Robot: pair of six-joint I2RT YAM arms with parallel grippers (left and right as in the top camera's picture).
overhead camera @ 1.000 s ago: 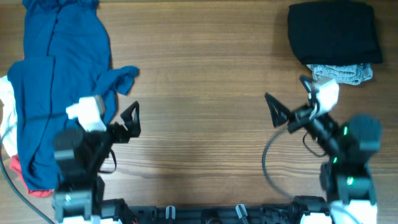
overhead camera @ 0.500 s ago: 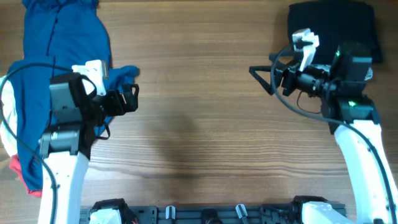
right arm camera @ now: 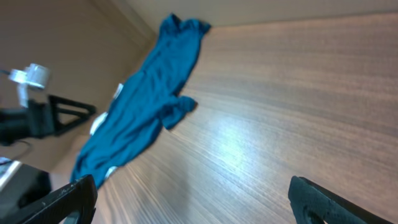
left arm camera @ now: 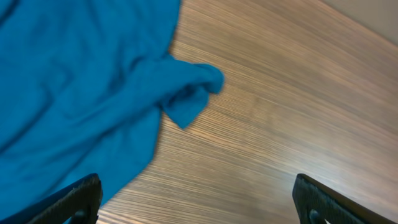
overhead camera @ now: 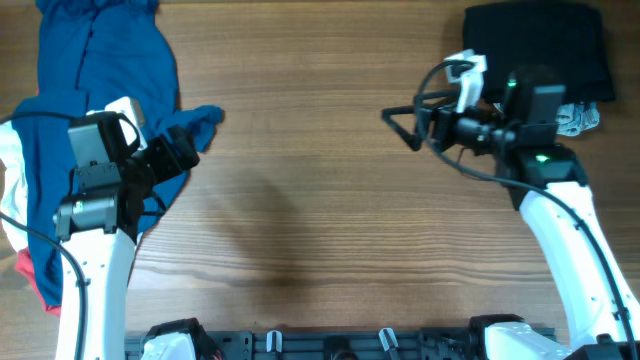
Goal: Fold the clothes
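Jaws stood wide on both the left gripper (overhead camera: 188,150) and right gripper (overhead camera: 402,118); the blue T-shirt (overhead camera: 95,110) lay crumpled far left, where a shallow pinch might snag only its sleeve (left arm camera: 189,93).

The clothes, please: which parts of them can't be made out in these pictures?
- Blue T-shirt: overhead, top cut by the frame edge, lower part under the left arm.
- White garment and red garment: overhead, slivers under the shirt.
- Grey-blue garment: overhead, mostly under the black cloth.

Grey-blue garment (overhead camera: 583,118) mostly under the black cloth.
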